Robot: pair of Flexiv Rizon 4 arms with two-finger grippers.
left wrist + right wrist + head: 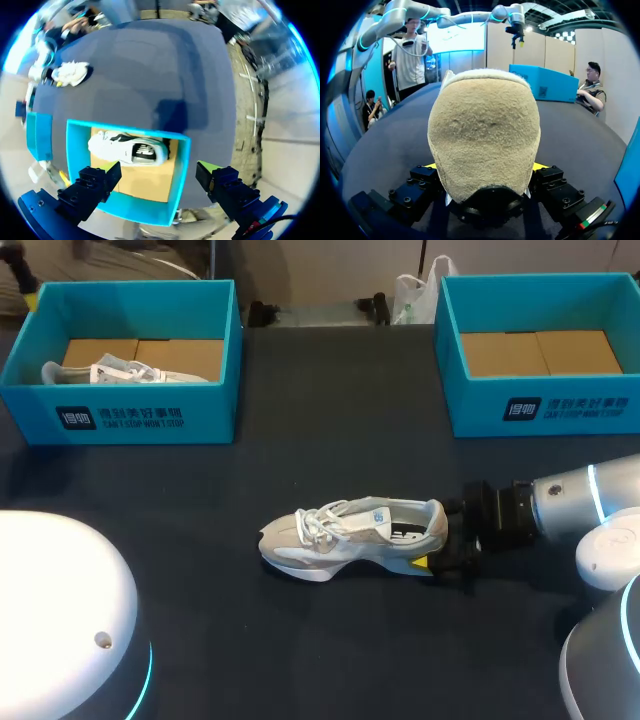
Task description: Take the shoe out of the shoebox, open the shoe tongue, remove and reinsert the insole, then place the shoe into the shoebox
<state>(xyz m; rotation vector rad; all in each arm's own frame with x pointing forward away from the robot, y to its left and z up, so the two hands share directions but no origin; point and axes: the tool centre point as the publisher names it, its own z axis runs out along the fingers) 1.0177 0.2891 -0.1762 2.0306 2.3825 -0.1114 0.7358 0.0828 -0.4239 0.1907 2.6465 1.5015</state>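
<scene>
A beige-and-white shoe (355,537) lies on its sole in the middle of the dark table, toe toward the left. My right gripper (440,550) is at its heel, a finger against each side. In the right wrist view the suede heel (485,135) fills the space between the fingers of the right gripper (485,167). My left gripper (159,170) hangs open high over the left blue shoebox (125,207), holding nothing. A second pale shoe (127,147) lies inside that box. The left gripper itself is mostly out of the head view.
The left shoebox (120,415) stands at the back left with the other shoe (110,372) in it. A second blue shoebox (540,410) at the back right shows only its cardboard floor. White arm bases fill the near corners.
</scene>
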